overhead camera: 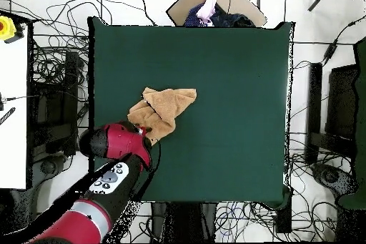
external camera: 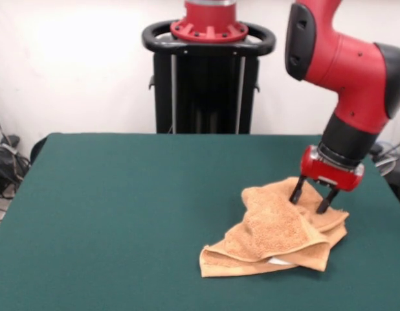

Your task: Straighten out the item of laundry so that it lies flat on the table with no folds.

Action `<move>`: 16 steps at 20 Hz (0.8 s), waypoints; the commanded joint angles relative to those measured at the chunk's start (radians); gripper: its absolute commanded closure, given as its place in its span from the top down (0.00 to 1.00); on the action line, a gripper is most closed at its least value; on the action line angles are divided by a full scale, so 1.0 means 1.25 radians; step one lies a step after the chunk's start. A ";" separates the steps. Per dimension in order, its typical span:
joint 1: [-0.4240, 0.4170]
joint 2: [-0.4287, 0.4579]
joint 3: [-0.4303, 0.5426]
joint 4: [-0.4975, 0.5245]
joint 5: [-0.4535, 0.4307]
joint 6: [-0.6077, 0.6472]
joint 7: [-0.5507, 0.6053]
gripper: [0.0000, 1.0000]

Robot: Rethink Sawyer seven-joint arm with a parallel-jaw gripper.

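The orange-tan towel (external camera: 277, 230) lies crumpled and folded over itself on the right part of the dark green table (external camera: 122, 220). A bit of white shows under its front fold. My gripper (external camera: 309, 200) hangs from the red arm over the towel's far right corner, its two dark fingers (external camera: 296, 192) spread apart and touching the cloth. In the overhead view the towel (overhead camera: 166, 109) lies left of the table's middle (overhead camera: 229, 98), and the arm's red wrist (overhead camera: 121, 141) covers the gripper at the towel's lower left end.
The robot's black pedestal (external camera: 206, 84) stands behind the table's far edge. Cables and equipment lie on the floor around the table (overhead camera: 43, 69). An open cardboard box with cloth items in it shows beyond the table's top edge in the overhead view (overhead camera: 209, 5).
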 commanded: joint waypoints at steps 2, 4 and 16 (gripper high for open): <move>-0.047 0.003 0.127 -0.027 0.050 0.017 0.193 1.00; -0.050 -0.016 0.124 -0.024 0.044 0.041 0.187 1.00; -0.075 0.022 0.142 -0.052 0.011 -0.062 0.156 1.00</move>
